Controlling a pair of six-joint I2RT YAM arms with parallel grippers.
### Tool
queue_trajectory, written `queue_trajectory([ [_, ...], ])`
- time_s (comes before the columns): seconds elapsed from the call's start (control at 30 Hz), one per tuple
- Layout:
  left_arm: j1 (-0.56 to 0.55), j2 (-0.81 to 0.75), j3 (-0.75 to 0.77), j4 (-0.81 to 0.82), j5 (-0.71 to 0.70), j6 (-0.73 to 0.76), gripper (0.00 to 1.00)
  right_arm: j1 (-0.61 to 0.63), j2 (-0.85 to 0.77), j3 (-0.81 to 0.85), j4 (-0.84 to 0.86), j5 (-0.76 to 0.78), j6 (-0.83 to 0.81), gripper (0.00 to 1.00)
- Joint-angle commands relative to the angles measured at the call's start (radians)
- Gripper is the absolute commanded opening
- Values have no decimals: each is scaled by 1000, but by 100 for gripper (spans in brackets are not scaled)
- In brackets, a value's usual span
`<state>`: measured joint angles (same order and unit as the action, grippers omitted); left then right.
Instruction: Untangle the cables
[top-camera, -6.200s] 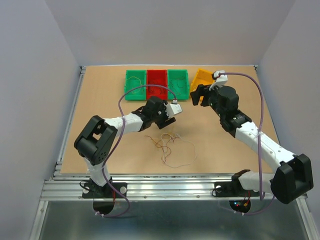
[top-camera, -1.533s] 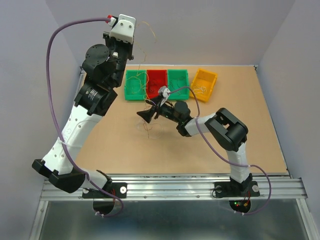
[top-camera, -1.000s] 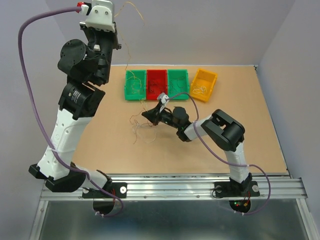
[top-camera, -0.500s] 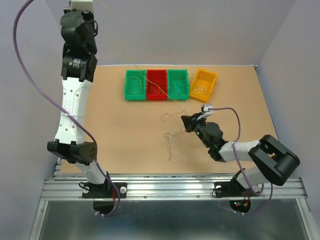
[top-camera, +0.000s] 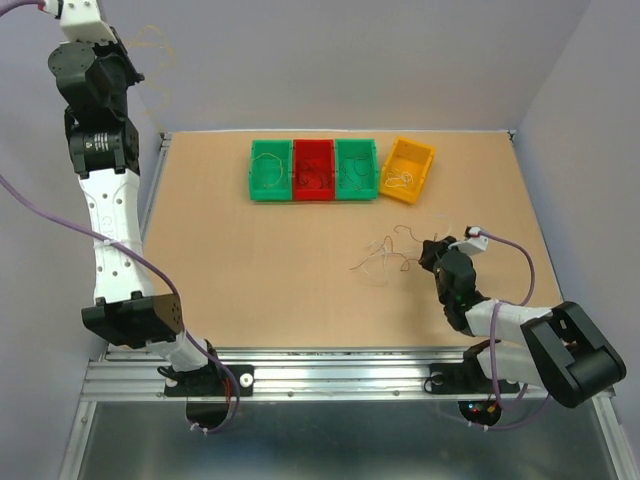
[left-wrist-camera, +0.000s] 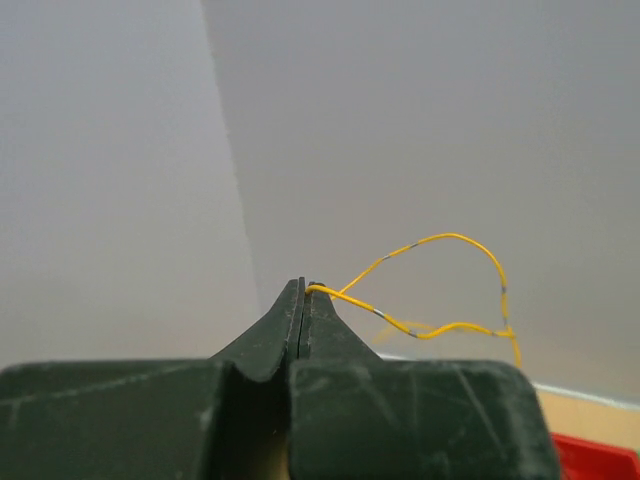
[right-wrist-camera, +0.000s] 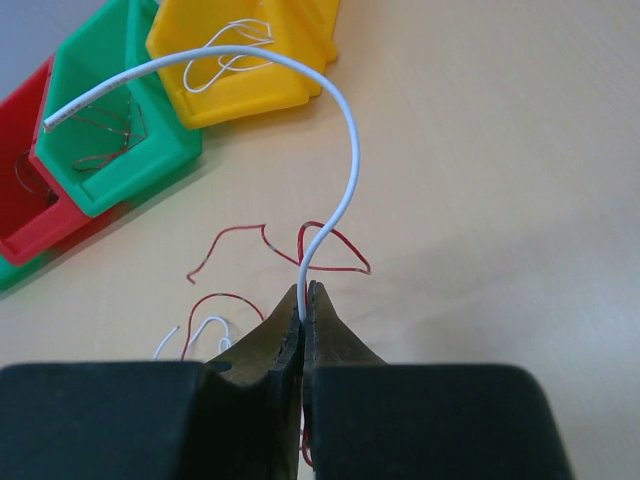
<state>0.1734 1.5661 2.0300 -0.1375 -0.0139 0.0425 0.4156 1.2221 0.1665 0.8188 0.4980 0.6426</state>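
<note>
High above the table (top-camera: 250, 270) on the left side, the left gripper (left-wrist-camera: 303, 290) is clamped on a yellow wire (left-wrist-camera: 440, 238), which springs out in a free loop touching nothing. Down low on the right, the right gripper (right-wrist-camera: 303, 295) is pinched tight on a white wire (right-wrist-camera: 350, 150) that arches up from its tips. Just beside it on the tabletop lie the rest of the cables (top-camera: 385, 262), a loose snarl of reddish-brown and pale strands. They look feather-light, springy and quick to snag one another; I'd take a free end or outer loop, not the crossed middle.
</note>
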Motion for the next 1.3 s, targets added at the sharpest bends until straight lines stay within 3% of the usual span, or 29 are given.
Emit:
queue_trajectory([
  [0.0, -37, -61, -71, 82, 196, -32, 0, -3, -18, 2, 19, -22, -1, 0],
  [0.37, -95, 31, -257, 162, 333, -14, 0, -3, -4, 11, 20, -61, -21, 0],
  [0.83, -215, 196, -350, 276, 273, 0, 0, -3, 4, 13, 23, -79, -41, 1],
  [1.27, -278, 14, -306, 190, 168, 85, 0, -3, 7, 13, 26, -84, -47, 0],
])
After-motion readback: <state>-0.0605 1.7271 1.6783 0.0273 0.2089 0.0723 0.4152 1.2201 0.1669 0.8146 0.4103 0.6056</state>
